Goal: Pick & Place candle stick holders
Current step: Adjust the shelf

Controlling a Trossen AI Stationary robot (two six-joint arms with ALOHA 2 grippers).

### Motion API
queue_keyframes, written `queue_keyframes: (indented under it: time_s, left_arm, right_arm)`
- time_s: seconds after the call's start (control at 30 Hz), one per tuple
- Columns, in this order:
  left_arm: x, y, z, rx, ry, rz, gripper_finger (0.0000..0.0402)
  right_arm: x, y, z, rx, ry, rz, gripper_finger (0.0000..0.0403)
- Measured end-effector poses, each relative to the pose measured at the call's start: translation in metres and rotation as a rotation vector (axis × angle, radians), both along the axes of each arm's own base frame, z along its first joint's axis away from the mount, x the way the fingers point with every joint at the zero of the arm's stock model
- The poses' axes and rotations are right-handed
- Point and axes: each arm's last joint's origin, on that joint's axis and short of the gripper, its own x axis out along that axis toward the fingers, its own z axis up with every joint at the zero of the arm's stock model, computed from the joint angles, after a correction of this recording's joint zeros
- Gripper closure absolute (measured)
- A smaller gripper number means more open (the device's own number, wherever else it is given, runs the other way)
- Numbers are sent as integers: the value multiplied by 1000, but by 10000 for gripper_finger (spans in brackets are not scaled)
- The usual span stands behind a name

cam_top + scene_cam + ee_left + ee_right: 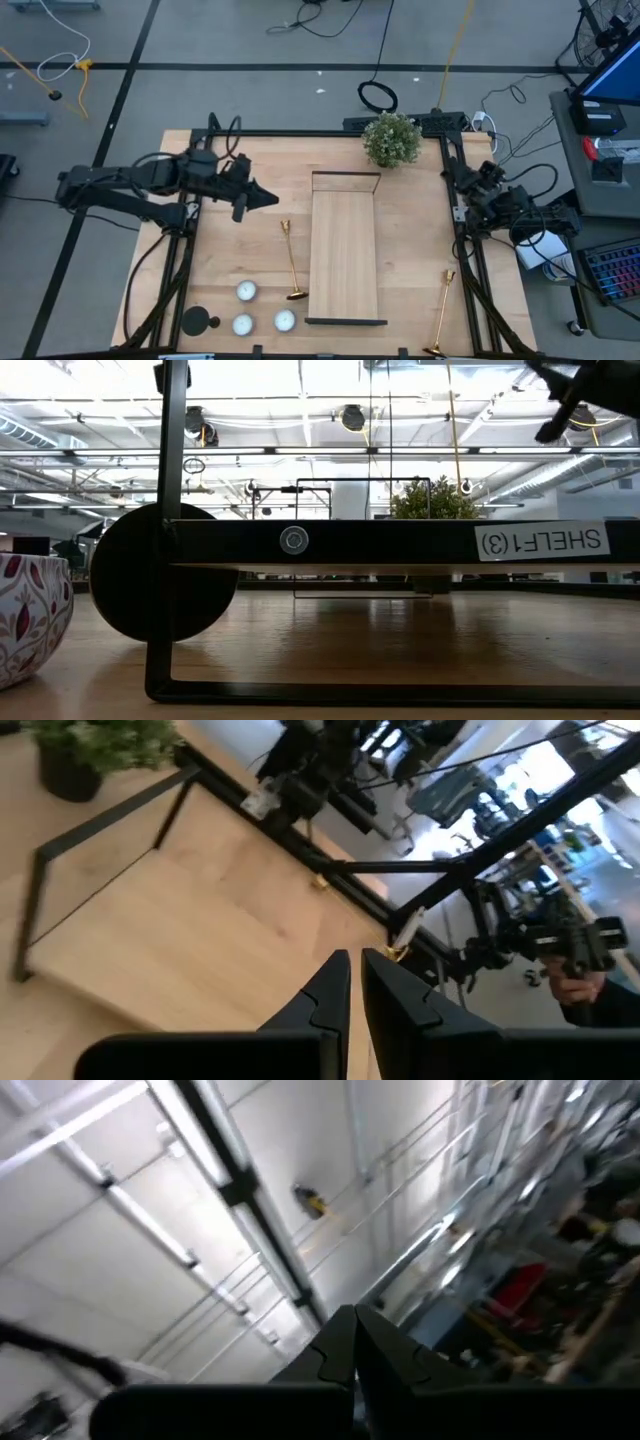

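A long pale-wood stand with a thin black metal frame [345,250] lies on the light wooden table [240,225]. Left of the stand lie a slim shiny gold candlestick [290,262], three small white round candles [264,311] and a short black round-based holder [197,321]. Right of it lies a second gold candlestick [441,314]. Behind the stand is a green leafy plant [391,139].

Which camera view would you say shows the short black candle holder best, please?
The high view: the black candle holder shows whole from above, at the table's near left corner beside the white candles. The low view does not show it. Neither wrist view shows it.
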Motion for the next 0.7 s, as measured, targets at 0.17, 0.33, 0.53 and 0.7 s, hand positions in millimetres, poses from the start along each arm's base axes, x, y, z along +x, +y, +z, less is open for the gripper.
queue_keyframes:
  time_s: [0.17, 0.33, 0.53, 0.7]
  left_arm:
    - [16, -1, -7, -6, 15, -38, 369]
    - [30, 1, -16, -31, 41, -59, 369]
    - [36, 4, -20, -61, 54, -68, 369]
    - [37, 4, -16, -55, 7, -69, 369]
  right_arm:
    - [4, 3, 1, -66, 17, 103, 399]
    - [6, 4, 30, -111, 28, 69, 379]
    - [23, 4, 63, -121, 75, 98, 319]
    - [45, 5, 87, -80, 110, 143, 273]
